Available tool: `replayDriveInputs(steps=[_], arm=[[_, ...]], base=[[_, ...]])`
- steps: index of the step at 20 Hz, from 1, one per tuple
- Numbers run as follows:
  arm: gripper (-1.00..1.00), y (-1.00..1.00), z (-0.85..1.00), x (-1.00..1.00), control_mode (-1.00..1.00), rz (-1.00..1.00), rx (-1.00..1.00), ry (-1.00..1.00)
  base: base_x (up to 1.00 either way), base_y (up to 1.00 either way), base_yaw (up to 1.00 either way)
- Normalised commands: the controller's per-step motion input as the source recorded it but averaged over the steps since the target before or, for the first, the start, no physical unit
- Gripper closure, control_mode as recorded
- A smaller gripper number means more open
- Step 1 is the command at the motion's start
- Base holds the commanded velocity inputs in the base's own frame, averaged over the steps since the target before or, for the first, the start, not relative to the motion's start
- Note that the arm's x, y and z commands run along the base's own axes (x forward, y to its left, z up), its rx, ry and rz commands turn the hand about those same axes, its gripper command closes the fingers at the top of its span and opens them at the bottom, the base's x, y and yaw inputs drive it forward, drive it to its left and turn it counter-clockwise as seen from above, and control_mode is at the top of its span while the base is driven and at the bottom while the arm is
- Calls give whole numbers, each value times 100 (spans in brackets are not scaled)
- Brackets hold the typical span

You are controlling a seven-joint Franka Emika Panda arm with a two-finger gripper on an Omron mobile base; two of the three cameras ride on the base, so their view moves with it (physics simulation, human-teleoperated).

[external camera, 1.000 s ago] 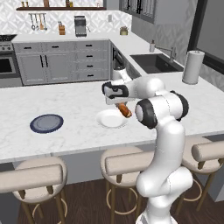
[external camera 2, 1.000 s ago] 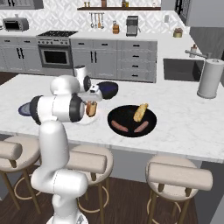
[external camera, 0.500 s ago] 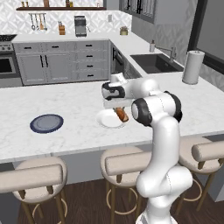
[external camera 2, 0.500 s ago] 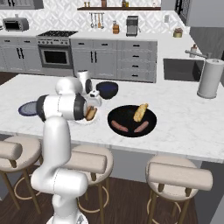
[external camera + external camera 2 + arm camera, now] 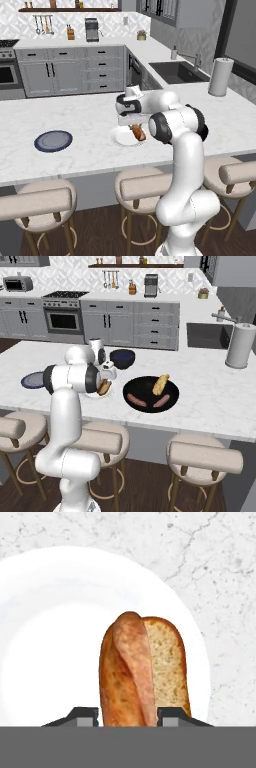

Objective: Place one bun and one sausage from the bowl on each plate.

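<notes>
Jaws (image 5: 127,714) grip a bun (image 5: 142,669), now lowered from a second ago to hover just over the white plate (image 5: 45,647) directly below; release onto it looks imminent.

A: The arm (image 5: 182,165) is glossy white all over, thick rounded tube sections stacked on a bulging base.

B: And dark bands at the joints, see the black ring round that big elbow (image 5: 70,378).

A: Yes. The hand end carries a white block with dark patches, and the gripper (image 5: 127,716) ends in two small dark fingertips (image 5: 82,716).
</notes>
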Motion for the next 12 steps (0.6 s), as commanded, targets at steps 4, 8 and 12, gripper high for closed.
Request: replayDriveInputs(steps=[4, 8, 12], arm=[[-100, 0, 1, 0, -100, 0, 0, 0], [-100, -3, 37, -8, -100, 0, 0, -3], [-100, -33, 48, -30, -100, 2, 0, -1]], base=[[0, 0, 0], [0, 0, 0], [0, 0, 0]])
